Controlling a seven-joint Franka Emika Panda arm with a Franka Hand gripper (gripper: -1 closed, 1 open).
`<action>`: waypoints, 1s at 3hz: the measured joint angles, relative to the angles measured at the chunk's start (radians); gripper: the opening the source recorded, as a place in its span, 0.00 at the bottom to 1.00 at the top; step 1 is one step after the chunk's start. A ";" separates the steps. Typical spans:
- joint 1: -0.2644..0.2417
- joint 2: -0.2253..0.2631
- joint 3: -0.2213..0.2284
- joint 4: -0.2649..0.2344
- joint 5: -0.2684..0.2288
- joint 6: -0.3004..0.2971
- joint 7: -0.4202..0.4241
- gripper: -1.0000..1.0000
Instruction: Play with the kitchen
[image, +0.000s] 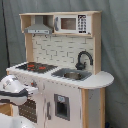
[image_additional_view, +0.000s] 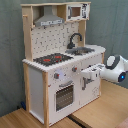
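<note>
At the kitchen (image_additional_view: 55, 65) front, knob row.
My fingers (image_additional_view: 84, 73), grip unreadable, touch or nearly touch the front panel; knobs (image_additional_view: 57, 76) lie toward the second exterior view's left.

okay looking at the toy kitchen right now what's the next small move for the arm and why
Probably ease the pincer a little closer to the kitchen front. In the second exterior view it sits level with the knobs, right at the front panel, but contact isn't clear.

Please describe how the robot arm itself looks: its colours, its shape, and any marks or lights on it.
In both exterior views the arm is white and glossy, built from rounded, bulbous joint housings. In the second exterior view a small blue light or mark shows on the housing. The gripper end is a pale, boxy piece. No cables are visible.
</note>
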 joint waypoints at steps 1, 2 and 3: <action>-0.075 0.000 0.038 0.052 0.000 0.046 0.016 1.00; -0.156 0.000 0.084 0.103 0.000 0.072 0.028 1.00; -0.229 0.000 0.129 0.153 0.000 0.091 0.038 1.00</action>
